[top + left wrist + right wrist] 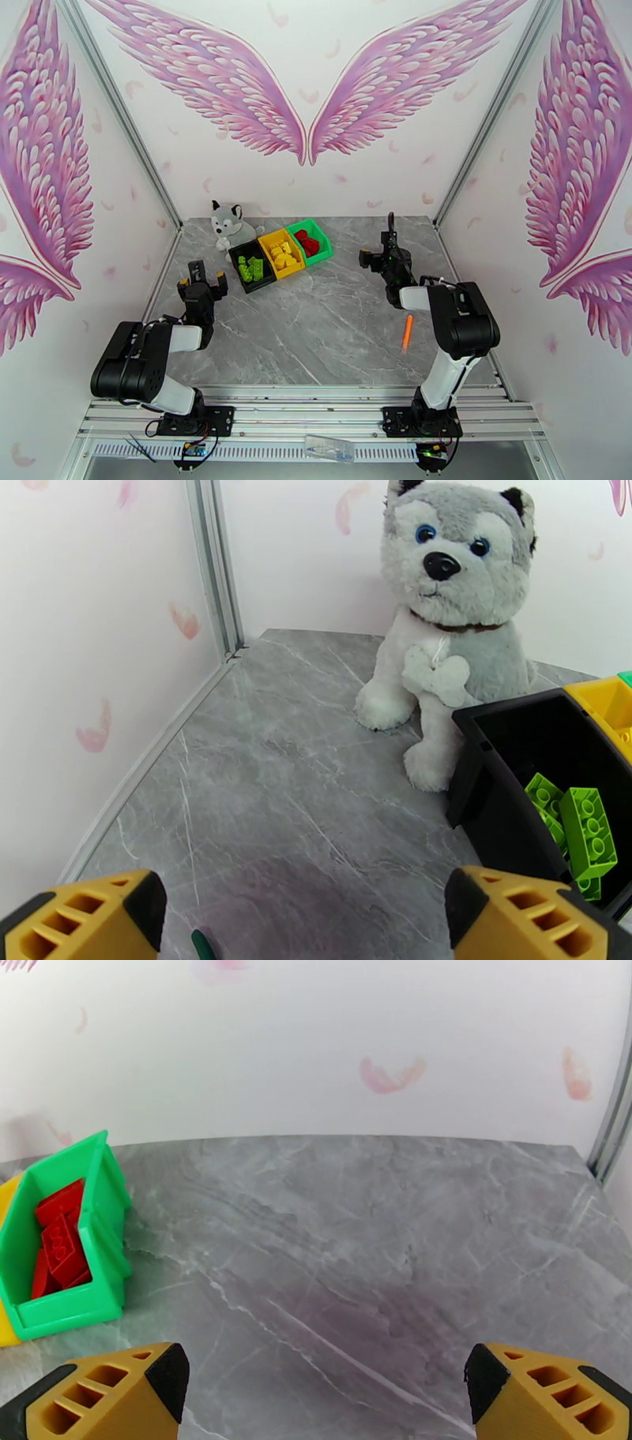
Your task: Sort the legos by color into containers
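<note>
Both grippers have their jaws wide apart with nothing between them. The left gripper [304, 910] hovers low over the table [316, 339] just to the left of the black bin [505, 796]. The right gripper [324, 1394] hangs over bare marble on the right side, well apart from the bins. Close to the right arm a thin orange stick [407, 331] lies flat on the table. It's not a brick, so I'd guess it's not part of the job.

Further back, the three joined bins sit in a row left of centre:
- The black bin has the green legos [584, 831].
- The yellow bin [294, 267] has the yellow legos [281, 253].
- The green bin [107, 1197] has the red legos [59, 1236].

It's one colour per bin as far as I can tell, and every brick I can see is already inside one. My read is that the sorting is pretty much done, unless something's tucked behind the bins or the toy.

A plush husky [450, 598] sits right behind the black bin with a paw up against its corner. I can't tell if it's actually touching.

As for writing, I can't read any. The bins and the yellow fingertips have no logos or labels, and the back wall [316, 47] is just a pink wings print.
</note>
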Controlling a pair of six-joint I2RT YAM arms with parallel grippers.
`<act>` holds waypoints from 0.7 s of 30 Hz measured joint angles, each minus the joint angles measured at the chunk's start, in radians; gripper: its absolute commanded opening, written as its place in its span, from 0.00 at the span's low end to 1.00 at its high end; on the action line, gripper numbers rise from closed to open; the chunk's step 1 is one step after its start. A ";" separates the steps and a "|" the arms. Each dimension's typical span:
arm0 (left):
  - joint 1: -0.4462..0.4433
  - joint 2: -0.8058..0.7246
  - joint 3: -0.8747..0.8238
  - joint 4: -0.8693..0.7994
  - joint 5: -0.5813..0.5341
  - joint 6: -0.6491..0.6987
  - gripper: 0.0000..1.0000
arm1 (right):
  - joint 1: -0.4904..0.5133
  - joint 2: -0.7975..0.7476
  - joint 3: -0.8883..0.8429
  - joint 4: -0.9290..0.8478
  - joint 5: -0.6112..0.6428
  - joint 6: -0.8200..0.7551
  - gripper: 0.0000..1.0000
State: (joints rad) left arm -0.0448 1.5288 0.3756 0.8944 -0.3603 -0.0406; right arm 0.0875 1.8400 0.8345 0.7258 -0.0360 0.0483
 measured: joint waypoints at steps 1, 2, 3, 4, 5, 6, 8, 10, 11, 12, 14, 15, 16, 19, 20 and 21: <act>0.000 0.000 0.000 0.001 0.000 0.000 0.99 | 0.000 -0.012 -0.009 -0.003 -0.008 0.001 0.99; 0.000 0.000 0.000 0.001 0.000 0.000 0.99 | 0.000 -0.035 -0.022 -0.020 -0.014 0.004 0.99; 0.000 0.000 0.000 0.001 0.000 0.000 0.99 | 0.000 -0.068 -0.034 -0.047 -0.021 0.006 0.99; 0.000 0.000 0.000 0.001 0.000 0.000 0.99 | 0.000 -0.113 -0.047 -0.082 -0.025 0.008 0.99; 0.000 0.000 0.000 0.002 0.000 0.000 0.99 | 0.000 -0.168 -0.060 -0.113 -0.029 0.011 0.99; 0.000 0.000 0.000 0.001 0.000 0.000 0.99 | 0.000 -0.216 -0.072 -0.134 -0.028 0.011 0.99; 0.000 0.000 0.000 0.001 0.000 0.000 0.99 | 0.000 -0.345 -0.106 -0.179 -0.026 0.011 0.99; 0.000 0.000 0.000 0.001 0.000 0.000 0.99 | -0.001 -0.444 -0.147 -0.200 -0.016 0.010 0.99; 0.000 0.000 0.000 0.001 0.000 0.000 0.99 | -0.001 -0.481 -0.174 -0.203 -0.009 0.011 0.99; 0.000 0.000 0.000 0.002 0.000 0.000 0.99 | -0.001 -0.503 -0.198 -0.206 -0.003 0.010 0.99; 0.000 0.000 0.000 0.002 0.000 0.000 0.99 | -0.003 -0.519 -0.247 -0.214 0.008 0.005 0.99; 0.000 0.000 0.000 0.001 0.000 0.000 0.99 | -0.003 -0.516 -0.259 -0.223 0.011 0.002 0.99; 0.000 0.000 0.000 0.002 0.000 0.000 0.99 | -0.004 -0.510 -0.271 -0.235 0.015 0.002 0.99; 0.000 0.000 0.000 0.002 0.000 0.000 0.99 | -0.008 -0.503 -0.304 -0.222 0.023 -0.006 0.99; 0.000 0.000 0.000 0.001 0.000 0.000 0.99 | -0.010 -0.499 -0.337 -0.177 0.025 -0.014 0.99; 0.000 0.000 0.000 0.002 0.000 0.000 0.99 | -0.013 -0.488 -0.368 -0.134 0.025 -0.020 0.99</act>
State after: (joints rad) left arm -0.0448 1.5288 0.3756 0.8959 -0.3599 -0.0406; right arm 0.0750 1.3518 0.4664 0.5922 -0.0113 0.0280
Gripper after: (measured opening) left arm 0.987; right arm 0.989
